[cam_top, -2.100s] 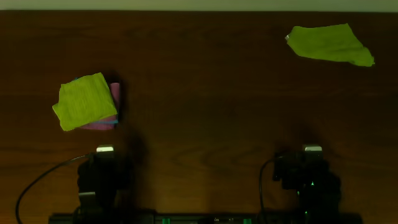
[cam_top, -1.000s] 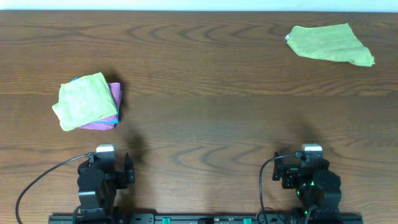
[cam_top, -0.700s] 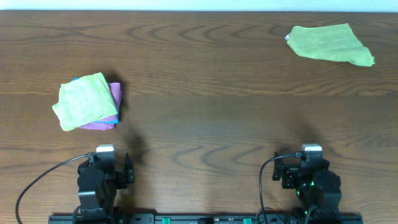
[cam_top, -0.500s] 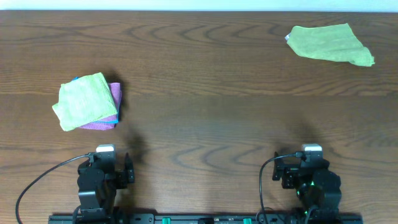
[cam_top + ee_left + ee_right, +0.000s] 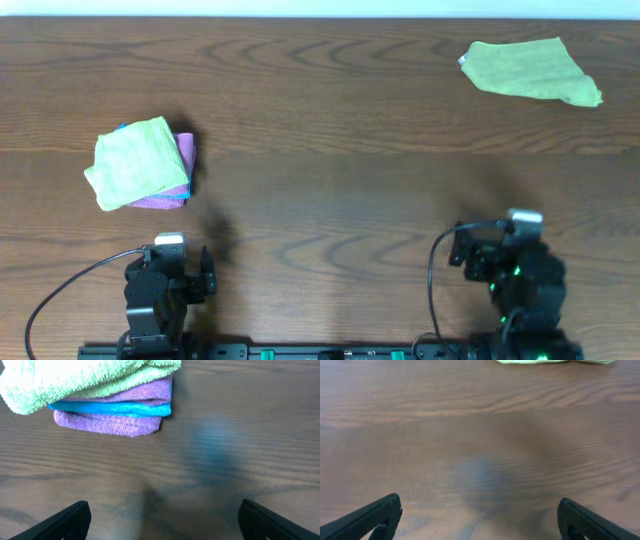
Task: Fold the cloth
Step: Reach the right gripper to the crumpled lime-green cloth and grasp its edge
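Observation:
An unfolded green cloth [image 5: 530,69] lies flat at the far right of the wooden table; its near edge shows at the top of the right wrist view [image 5: 555,361]. At the left lies a stack of folded cloths [image 5: 142,163], green on top of blue and purple, also in the left wrist view [image 5: 107,395]. My left gripper [image 5: 162,520] is open and empty near the front edge, below the stack. My right gripper [image 5: 480,517] is open and empty over bare wood at the front right, far from the green cloth.
The wooden table [image 5: 330,150] stretches between the stack and the loose cloth. Black cables [image 5: 60,290] run from both arm bases at the front edge.
The scene brightened after the oldest frame. The right arm has shifted a little forward and to the right from its rest position. The left arm and both cloths have not moved.

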`<state>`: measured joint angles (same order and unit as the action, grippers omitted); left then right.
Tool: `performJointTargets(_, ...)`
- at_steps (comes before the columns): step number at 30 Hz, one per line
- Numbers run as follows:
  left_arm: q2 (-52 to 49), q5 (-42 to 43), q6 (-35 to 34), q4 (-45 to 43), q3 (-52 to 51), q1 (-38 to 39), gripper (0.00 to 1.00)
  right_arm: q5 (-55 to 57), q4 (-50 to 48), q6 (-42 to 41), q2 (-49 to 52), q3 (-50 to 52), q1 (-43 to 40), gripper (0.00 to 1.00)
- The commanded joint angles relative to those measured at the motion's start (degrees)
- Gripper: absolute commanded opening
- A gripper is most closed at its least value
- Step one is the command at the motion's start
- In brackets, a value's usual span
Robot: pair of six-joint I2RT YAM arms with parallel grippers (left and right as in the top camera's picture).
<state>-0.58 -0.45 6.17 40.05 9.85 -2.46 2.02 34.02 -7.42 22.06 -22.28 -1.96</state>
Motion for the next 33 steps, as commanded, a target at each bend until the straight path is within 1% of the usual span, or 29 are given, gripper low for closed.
performJointTargets(1, 0.4, -0.6, -0.2, 0.5, -0.7, 0.2, 0.95, 1.2, -0.3, -1.3, 8.1, -7.5, -2.5, 0.99)
performJointTargets(7, 0.4, -0.6, -0.2, 0.5, -0.7, 0.2, 0.95, 0.2, 0.3, -1.3, 26.8, -21.8, -6.7, 0.99)
performJointTargets(15, 0.4, -0.6, -0.2, 0.5, -0.7, 0.2, 0.95, -2.4, 4.4, 0.5, 51.0, -42.6, -10.3, 0.99)
performJointTargets(21, 0.4, -0.6, -0.2, 0.5, -0.7, 0.2, 0.95, -2.3, 4.7, 0.4, 63.4, -53.2, -12.1, 0.99)
performJointTargets(28, 0.4, -0.6, -0.2, 0.5, -0.7, 0.2, 0.95, -2.9, 5.2, -0.2, 75.3, -62.7, -15.1, 0.99)
performJointTargets(31, 0.4, -0.6, -0.2, 0.5, -0.7, 0.2, 0.95, -4.2, 4.8, 0.3, 79.1, -65.6, -15.9, 0.99)
performJointTargets(33, 0.4, -0.6, -0.2, 0.5, -0.7, 0.2, 0.95, -4.5, 2.5, 0.4, 80.2, -65.8, -16.0, 0.99)
